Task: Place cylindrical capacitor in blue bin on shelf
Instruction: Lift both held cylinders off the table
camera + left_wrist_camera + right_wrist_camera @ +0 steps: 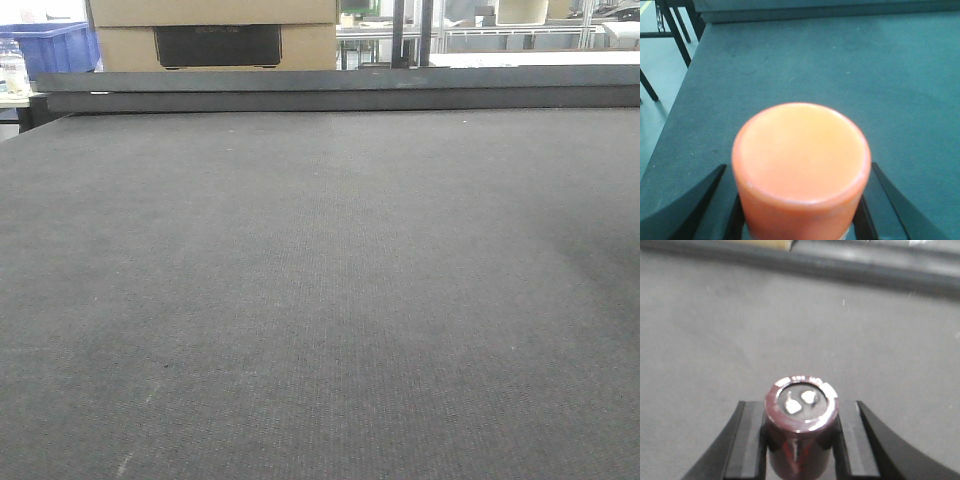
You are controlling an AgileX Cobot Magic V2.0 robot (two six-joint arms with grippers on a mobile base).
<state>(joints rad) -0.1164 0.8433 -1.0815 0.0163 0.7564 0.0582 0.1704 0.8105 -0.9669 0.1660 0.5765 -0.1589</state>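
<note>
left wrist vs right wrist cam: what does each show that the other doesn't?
Left wrist only: an orange cylinder, seen end-on, gripped in the left end effector. Right wrist only: the dark-red capacitor with two silver terminals on top, gripped in the right end effector. Both: the dark grey mat underneath.

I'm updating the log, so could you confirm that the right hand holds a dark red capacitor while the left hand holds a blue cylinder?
Not quite: the cylinder in the left hand is orange, not blue, as the left wrist view shows. The right hand does hold the dark red capacitor.
</note>
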